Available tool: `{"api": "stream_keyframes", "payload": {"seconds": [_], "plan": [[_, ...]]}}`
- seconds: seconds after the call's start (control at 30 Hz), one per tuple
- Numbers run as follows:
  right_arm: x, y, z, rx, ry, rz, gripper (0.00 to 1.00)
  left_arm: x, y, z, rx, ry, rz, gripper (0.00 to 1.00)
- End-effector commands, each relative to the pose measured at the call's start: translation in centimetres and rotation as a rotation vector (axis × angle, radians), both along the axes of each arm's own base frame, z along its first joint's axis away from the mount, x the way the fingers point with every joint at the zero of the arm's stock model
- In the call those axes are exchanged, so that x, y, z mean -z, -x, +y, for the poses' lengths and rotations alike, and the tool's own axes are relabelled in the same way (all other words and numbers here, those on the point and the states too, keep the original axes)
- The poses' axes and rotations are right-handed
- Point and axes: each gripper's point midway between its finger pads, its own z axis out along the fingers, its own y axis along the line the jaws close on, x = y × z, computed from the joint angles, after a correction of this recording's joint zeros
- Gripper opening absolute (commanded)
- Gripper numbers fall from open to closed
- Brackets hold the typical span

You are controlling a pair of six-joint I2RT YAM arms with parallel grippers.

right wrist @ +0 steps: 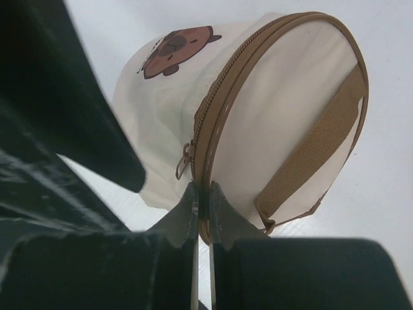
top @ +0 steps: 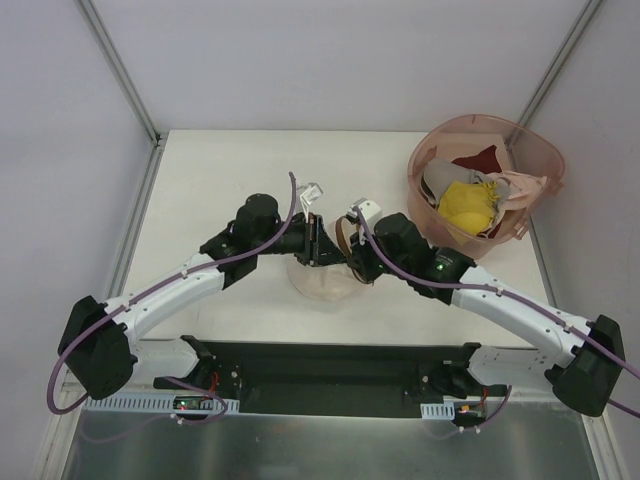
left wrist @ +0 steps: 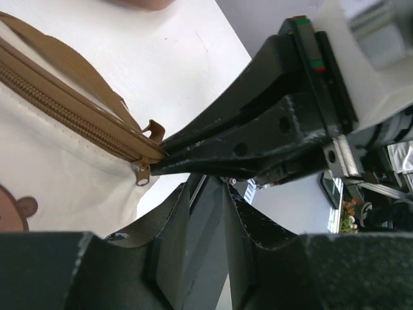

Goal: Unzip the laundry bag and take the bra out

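Observation:
The laundry bag (top: pixel 322 285), a cream pouch with brown zipper trim and a brown bear print, lies on the table between both arms. Its zipper looks closed in both wrist views, and the pull (left wrist: pixel 142 174) hangs at the end of the trim. My right gripper (right wrist: pixel 202 194) is shut on the bag's (right wrist: pixel 284 116) brown rim, right beside the pull (right wrist: pixel 184 161). My left gripper (left wrist: pixel 210 187) is open with nothing between its fingers, close above the pull and the right gripper's tips. The bra is hidden.
A large pink translucent basket (top: pixel 520 135) stands at the back right, holding a yellow garment (top: pixel 468 205), a dark red cloth (top: pixel 480 158) and pale clothes. The bag's brown carry strap (right wrist: pixel 316 148) lies across its round face. White walls enclose the table.

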Motion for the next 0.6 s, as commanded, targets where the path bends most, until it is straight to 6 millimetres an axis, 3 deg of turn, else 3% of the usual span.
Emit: {"api": "stream_keyframes", "payload": {"seconds": [0.0,0.17,0.47,0.57], "plan": [[-2.4,0.8,0.7,-0.032,-0.095,-0.005,0.01,-0.1,-0.4,-1.3,0.029,0.039,0.002,0.27],[-3.2,1.3,0.4,-0.039,-0.115,-0.012,0.01,1.9,-0.7,-1.6,0.042,-0.002,0.024,0.32],[-3.6,2.0,0.0,-0.058,-0.132,0.000,0.01,2.9,-1.0,-0.9,0.012,-0.038,-0.001,0.52],[-3.5,2.1,0.2,-0.069,-0.135,0.007,0.01,2.7,-1.2,-1.1,0.010,-0.038,-0.006,0.52]]}}
